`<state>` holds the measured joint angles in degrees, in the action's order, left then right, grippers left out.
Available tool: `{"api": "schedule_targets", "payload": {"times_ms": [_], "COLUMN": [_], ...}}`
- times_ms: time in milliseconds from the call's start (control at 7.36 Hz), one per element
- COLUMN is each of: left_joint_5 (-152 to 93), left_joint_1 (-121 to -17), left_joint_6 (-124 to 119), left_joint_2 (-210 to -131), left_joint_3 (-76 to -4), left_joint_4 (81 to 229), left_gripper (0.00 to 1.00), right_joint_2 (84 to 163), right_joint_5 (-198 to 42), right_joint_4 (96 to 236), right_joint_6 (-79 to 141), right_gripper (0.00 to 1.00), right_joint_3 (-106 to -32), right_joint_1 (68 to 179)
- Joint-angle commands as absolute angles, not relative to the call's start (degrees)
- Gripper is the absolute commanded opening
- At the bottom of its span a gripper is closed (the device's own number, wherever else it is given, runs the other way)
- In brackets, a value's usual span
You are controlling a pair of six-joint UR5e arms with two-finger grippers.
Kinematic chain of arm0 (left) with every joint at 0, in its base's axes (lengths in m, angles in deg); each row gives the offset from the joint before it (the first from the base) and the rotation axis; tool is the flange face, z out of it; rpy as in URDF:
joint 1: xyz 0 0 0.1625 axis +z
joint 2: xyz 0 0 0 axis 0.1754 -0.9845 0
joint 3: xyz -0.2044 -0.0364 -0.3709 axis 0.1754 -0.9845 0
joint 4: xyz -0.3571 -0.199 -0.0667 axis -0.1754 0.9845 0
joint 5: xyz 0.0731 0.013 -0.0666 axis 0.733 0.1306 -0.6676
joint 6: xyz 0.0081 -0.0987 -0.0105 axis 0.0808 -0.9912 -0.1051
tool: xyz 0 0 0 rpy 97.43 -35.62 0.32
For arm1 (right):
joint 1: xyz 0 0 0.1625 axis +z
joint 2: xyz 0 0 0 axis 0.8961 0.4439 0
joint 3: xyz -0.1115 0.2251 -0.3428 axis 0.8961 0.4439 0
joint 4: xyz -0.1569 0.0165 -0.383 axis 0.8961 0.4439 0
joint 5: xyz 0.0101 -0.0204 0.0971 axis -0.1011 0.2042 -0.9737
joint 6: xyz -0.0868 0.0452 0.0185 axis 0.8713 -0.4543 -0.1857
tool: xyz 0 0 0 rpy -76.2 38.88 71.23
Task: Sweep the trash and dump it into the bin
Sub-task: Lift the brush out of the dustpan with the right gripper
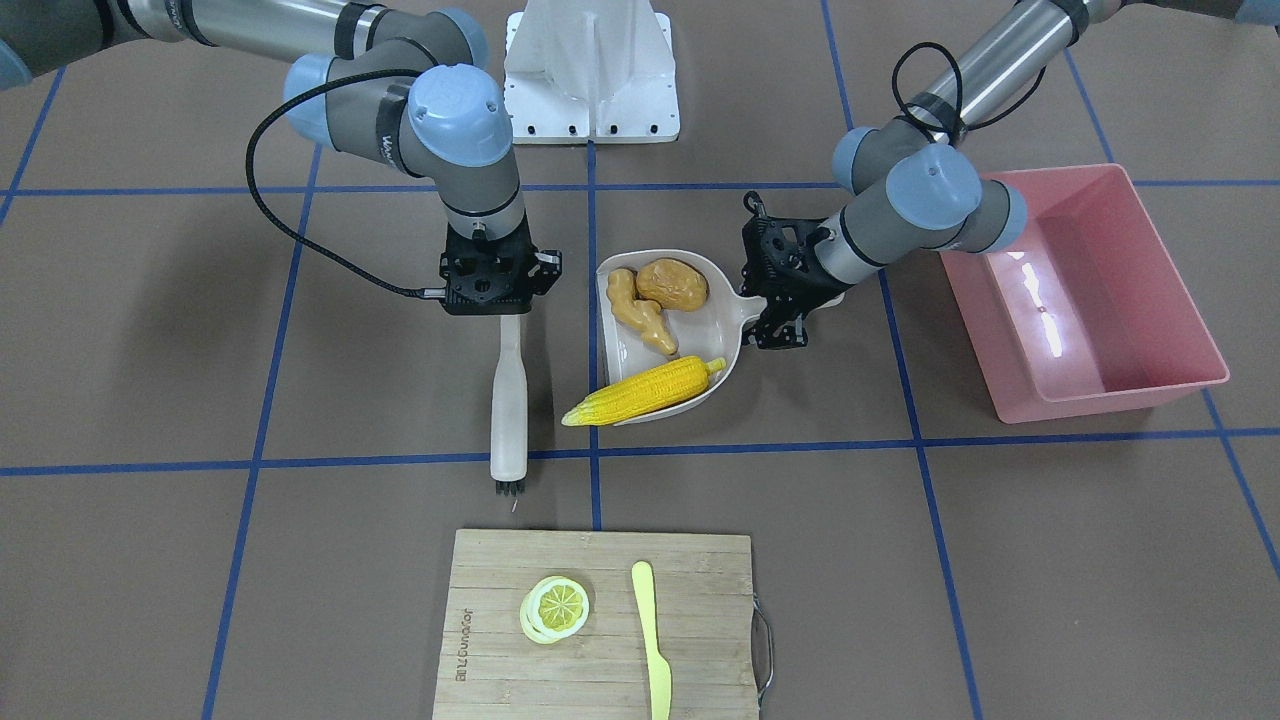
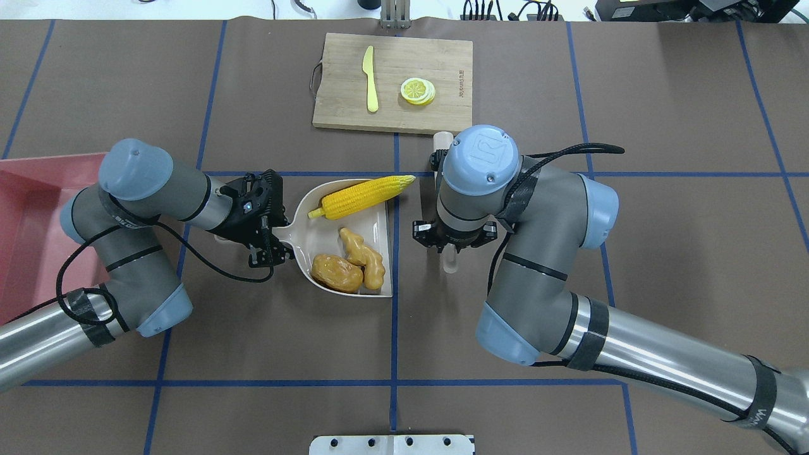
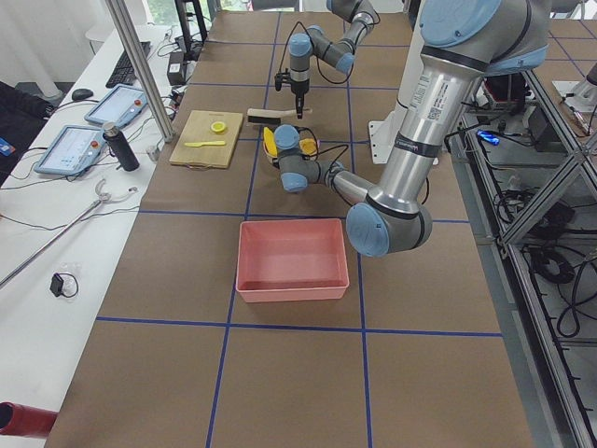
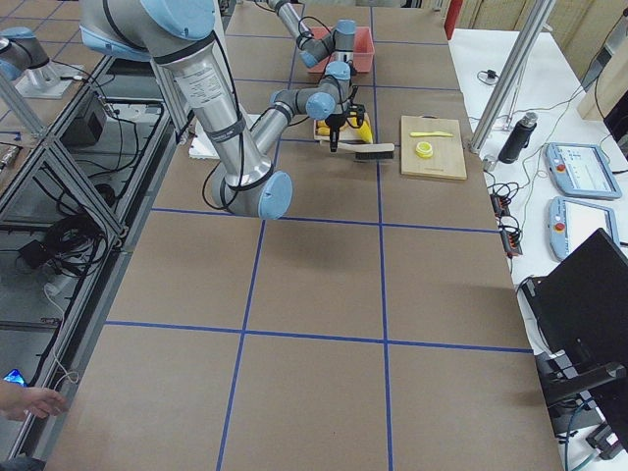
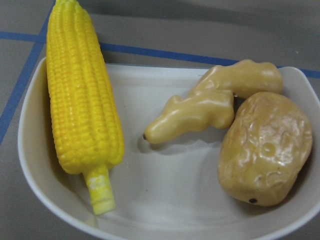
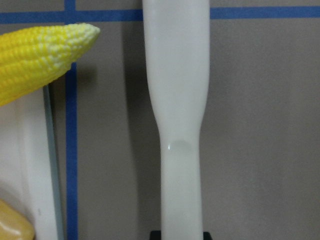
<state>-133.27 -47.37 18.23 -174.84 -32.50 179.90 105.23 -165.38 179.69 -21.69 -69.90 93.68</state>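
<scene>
Bin: the pink bin (image 2: 39, 169) sits at the far left of the overhead view, on the left arm's side. It lies well apart from the load, and nothing shows inside it.
Left claw: the left claw (image 2: 273, 236) is closing on the handle of the dustpan (image 2: 325, 229). This is the nearer arm to the bin, so the carry looks to be its job.
Dustpan: it rests on the bench. Its handle points towards the bin and its open straight lip faces away from it, towards the right arm.
Trash: all three pieces are in the pan. The corn cob (image 2: 360, 197) lies slantwise across it with its tip overhanging the open lip. The potato (image 2: 336, 272) and ginger root (image 2: 364, 255) touch each other at the opposite corner.
Brush: the brush (image 1: 508, 400) lies just beside the lip, with its long axis parallel to it.
Right claw: the right claw (image 1: 509, 318) is shut on the brush handle's end.
Judgement: the pan must travel handle-first towards the bin. The lip should be kept raised, or the corn may slide out.
</scene>
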Motion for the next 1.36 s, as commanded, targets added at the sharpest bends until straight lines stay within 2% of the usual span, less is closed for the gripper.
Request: {"api": "schedule_targets", "payload": {"times_ms": [0, 679, 815, 951, 1087, 1223], "left_joint_5": [-133.3, -133.3, -133.3, -133.3, -133.3, -133.3], "left_joint_1": [-47.4, -47.3, -47.3, -47.4, -47.3, -47.3], "left_joint_6": [18.2, 18.2, 18.2, 17.8, 16.9, 16.9], "left_joint_2": [-174.8, -174.8, -174.8, -174.7, -174.7, -174.7], "left_joint_3": [-32.5, -32.5, -32.5, -32.6, -32.7, -32.8], "left_joint_4": [179.7, 179.7, 179.7, 179.7, 179.8, 179.7], "left_gripper": [0.31, 0.3, 0.29, 0.13, 0.0, 0.0], "right_joint_2": [102.6, 98.7, 101.0, 104.5, 108.7, 112.2], "right_joint_5": [-168.0, -168.9, -170.4, -171.2, -171.2, -171.2], "right_joint_4": [179.2, 182.1, 182.5, 183.4, 186.5, 188.0], "right_joint_6": [-25.4, -30.5, -29.6, -27.4, -23.2, -20.9], "right_gripper": [0.0, 0.0, 0.0, 0.0, 0.0, 0.0], "right_joint_3": [-70.0, -71.5, -73.8, -76.7, -80.8, -83.5], "right_joint_1": [92.2, 88.8, 89.6, 91.1, 93.1, 95.2]}}
